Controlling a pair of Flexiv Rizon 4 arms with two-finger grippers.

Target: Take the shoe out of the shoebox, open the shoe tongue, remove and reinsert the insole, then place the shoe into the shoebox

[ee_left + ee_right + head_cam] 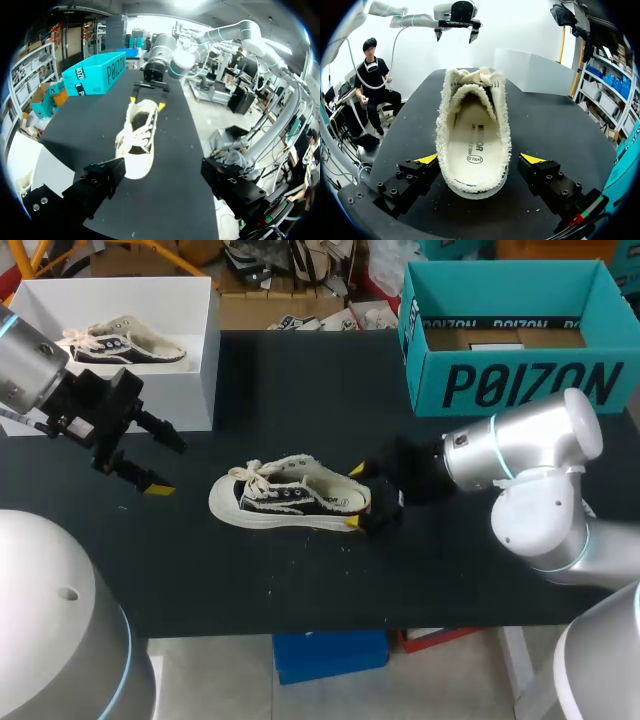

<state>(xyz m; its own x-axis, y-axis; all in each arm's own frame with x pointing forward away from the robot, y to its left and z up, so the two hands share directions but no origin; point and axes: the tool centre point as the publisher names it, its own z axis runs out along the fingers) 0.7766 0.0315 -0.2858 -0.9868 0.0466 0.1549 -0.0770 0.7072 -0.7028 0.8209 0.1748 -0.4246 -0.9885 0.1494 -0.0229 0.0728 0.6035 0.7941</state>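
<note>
**Shoe on the bench, heel between the right pincer's fingers**

A dark canvas shoe (290,502) with a cream sole and frayed cream trim lies on its sole in the middle of the black bench (300,390). Its toe points toward the left arm and its heel toward the right arm. White laces (262,476) are bunched over the front. From the right wrist, the cream insole (475,145) shows lying flat inside the shoe.

The right pincer (358,498) sits low at the heel. Its fingers are apart, one yellow tip on each side of the heel, with a slim gap visible on each side.

The left pincer (165,460) hangs above the bench beyond the toe, clear of the shoe. Its fingers are spread wide and hold nothing.

A white box (205,360) stands at the bench's far left corner, with a second shoe (130,345) inside. A teal box (510,385) stands at the far right.
</note>
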